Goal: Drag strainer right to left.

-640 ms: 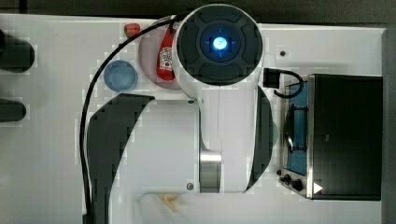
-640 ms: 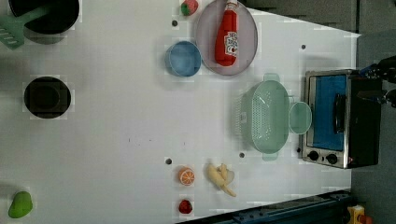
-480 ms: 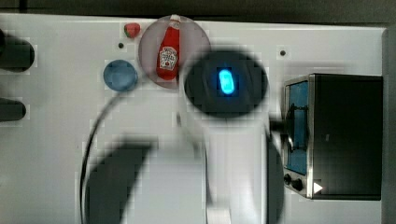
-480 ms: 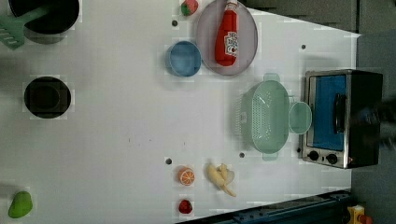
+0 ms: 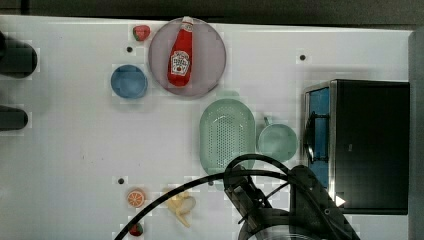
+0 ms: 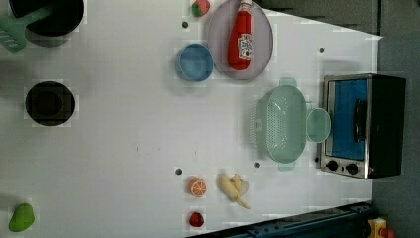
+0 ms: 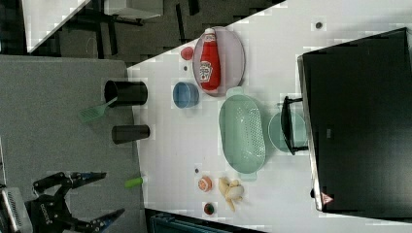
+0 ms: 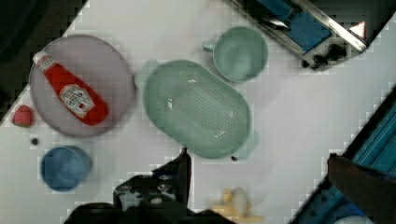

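The white table (image 6: 124, 148) has broad bare surface across the left view's middle and left. At the left view's right edge sits the toaster oven (image 6: 364, 124). The grey plate (image 6: 218, 44) with the ketchup bottle (image 6: 241, 37) lies at the upper middle. The strainer (image 6: 286, 124) rests right of centre, its far rim touching the green mug (image 6: 318, 125), which sits just beside the oven. The blue bowl (image 6: 194, 62) sits left of the plate; the banana (image 6: 235, 188) and orange slice (image 6: 197, 187) lie near the lower edge. The gripper (image 8: 184, 172) stands spread wide, holding nothing, above the table near the strainer's rim.
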Available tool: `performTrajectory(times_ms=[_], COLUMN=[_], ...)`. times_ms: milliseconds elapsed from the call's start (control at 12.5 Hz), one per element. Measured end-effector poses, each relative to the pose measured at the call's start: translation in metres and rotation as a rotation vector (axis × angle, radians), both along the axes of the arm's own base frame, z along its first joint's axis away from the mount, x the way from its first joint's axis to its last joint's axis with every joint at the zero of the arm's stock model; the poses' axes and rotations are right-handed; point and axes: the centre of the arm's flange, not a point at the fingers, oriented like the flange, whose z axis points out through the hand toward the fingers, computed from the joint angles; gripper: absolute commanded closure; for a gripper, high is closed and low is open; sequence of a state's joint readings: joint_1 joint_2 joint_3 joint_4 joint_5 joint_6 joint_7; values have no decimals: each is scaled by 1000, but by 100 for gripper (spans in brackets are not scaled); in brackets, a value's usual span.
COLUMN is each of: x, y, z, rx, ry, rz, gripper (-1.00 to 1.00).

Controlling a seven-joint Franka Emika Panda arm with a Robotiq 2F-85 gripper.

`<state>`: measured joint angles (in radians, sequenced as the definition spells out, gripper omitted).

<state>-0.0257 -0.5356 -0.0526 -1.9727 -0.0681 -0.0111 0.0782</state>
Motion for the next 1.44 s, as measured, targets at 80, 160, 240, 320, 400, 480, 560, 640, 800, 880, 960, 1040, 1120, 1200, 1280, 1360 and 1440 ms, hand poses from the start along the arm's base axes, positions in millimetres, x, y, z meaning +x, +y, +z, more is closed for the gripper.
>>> performTrajectory(times_ms=[80, 160, 240, 320, 400, 480, 560, 640, 800, 880, 960, 1040, 1120, 1200, 1280, 1360, 1440], x=[7, 18, 32, 47, 59, 69, 73, 70, 62, 64, 69, 76, 85, 93, 96, 97, 95], y=[3, 8, 14, 19, 21, 21, 20, 18, 17, 18, 20, 23, 24, 25, 22, 17, 14], z=[-12, -36, -71, -111, -154, -198, -241, -282, -345, -365, -379, -393, -404, -413, -423, -437, -454], rx=[19, 34, 34, 31, 31, 15, -5, 8, 19, 17, 22, 26, 32, 37, 37, 31, 30], ry=[-8, 11, 45, 81, 120, 146, 168, 201, 229, 232, 212, 192, 176, 162, 147, 140, 143], rz=[3, 11, 18, 15, 3, -1, -3, -37, -148, -203, -257, -302, -340, -368, -398, -414, -430], gripper=[-100, -100, -100, -100, -100, -100, -100, -100, -100, -100, -100, -100, -100, -100, -100, -100, -100])
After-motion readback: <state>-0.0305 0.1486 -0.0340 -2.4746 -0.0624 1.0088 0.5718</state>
